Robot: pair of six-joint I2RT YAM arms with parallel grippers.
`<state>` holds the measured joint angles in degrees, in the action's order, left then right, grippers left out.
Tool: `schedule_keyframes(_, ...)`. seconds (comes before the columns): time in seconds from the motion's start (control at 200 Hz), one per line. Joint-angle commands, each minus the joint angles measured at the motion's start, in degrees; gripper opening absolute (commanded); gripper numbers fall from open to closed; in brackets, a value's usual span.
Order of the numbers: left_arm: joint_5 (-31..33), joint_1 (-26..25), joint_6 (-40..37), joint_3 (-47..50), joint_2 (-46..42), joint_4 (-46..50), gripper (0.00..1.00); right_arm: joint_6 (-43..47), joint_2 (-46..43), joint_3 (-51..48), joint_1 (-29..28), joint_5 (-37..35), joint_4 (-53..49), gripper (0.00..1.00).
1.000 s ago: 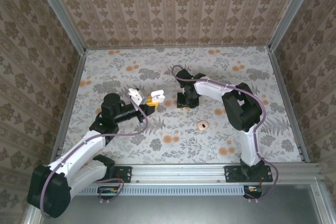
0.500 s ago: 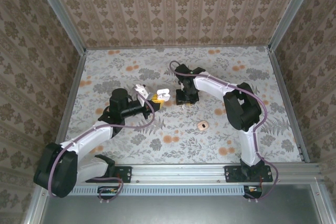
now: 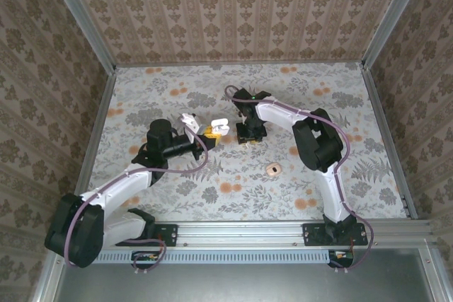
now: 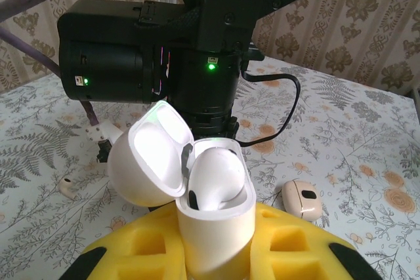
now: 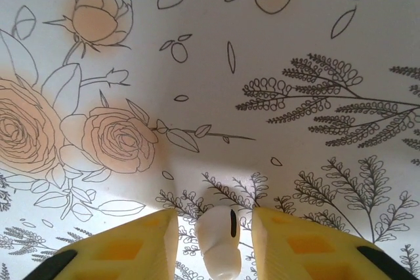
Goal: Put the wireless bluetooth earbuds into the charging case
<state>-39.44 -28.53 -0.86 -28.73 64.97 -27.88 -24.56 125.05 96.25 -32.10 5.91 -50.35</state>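
Wallpapered walls in a beige damask print close in the space on three sides, with bare metal posts at the corners. The tabletop is covered edge to edge in a pale floral cloth of grey ferns and peach roses. A metal rail runs along its near edge and carries both arm bases.

The left arm reaches in toward the middle of the cloth, and the right arm bends back to meet it there. The two wrists are near each other but apart.

The left hand is pressed together on the case, with its yellow fingers against the lower body. The case stands upright with its lid swung open to one side. An earbud sits inside it.

The right hand points down at the cloth. Its fingers are part-spread on either side of the other earbud. A sliver of cloth shows on each side of that earbud, and the fingers do not yet pinch it.

A pinkish-tan disc with a dark centre lies on the cloth nearer the rail, well apart from both hands. In the left wrist view a small pale bit also lies on the cloth, and I cannot tell what it is.
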Motion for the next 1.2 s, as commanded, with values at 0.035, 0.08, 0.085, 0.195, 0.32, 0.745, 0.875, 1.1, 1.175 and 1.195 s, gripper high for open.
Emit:
schedule_keyframes(0.035,-0.46,-0.56,0.84,-1.06,-1.34,-1.04,0.00,0.99,1.76,1.14,0.19,-0.86,-2.32,0.31)
schedule_keyframes(0.08,-0.47,-0.56,0.82,-1.06,-1.34,-1.04,0.00,1.08,1.98,1.15,0.19,-0.89,-2.30,0.29)
schedule_keyframes(0.085,-0.46,-0.56,0.80,-1.06,-1.34,-1.04,0.00,1.08,2.05,1.19,0.19,-0.89,-2.30,0.29)
schedule_keyframes(0.195,-0.39,-0.65,0.82,-1.00,-1.53,-0.87,0.00,1.17,2.23,1.31,0.19,-0.66,-2.65,0.23)
schedule_keyframes(0.32,-0.14,-0.66,0.77,-0.89,-1.80,-0.72,0.00,1.15,1.37,0.73,0.10,-0.85,-2.83,0.18)
schedule_keyframes(0.745,0.39,-1.00,0.91,-1.18,-2.04,-2.10,0.00,-3.92,-15.12,-7.57,0.28,-1.08,5.39,0.11)
schedule_keyframes(0.875,0.95,-1.47,1.22,-2.03,-2.09,-3.61,0.00,-6.37,-23.64,-11.29,0.28,-1.54,10.41,0.11)
schedule_keyframes(1.1,4.23,-3.30,0.87,-2.67,-1.47,-8.59,0.00,-9.78,-36.57,-16.51,0.19,-1.89,20.65,0.10)
schedule_keyframes(1.175,5.10,-4.11,0.32,-2.90,-1.01,-10.45,0.00,-10.64,-40.34,-18.11,-0.05,-1.69,24.22,0.10)
schedule_keyframes(1.195,5.29,-4.28,0.21,-2.91,-0.92,-11.06,0.00,-10.84,-41.30,-18.56,-0.15,-1.66,25.36,0.10)
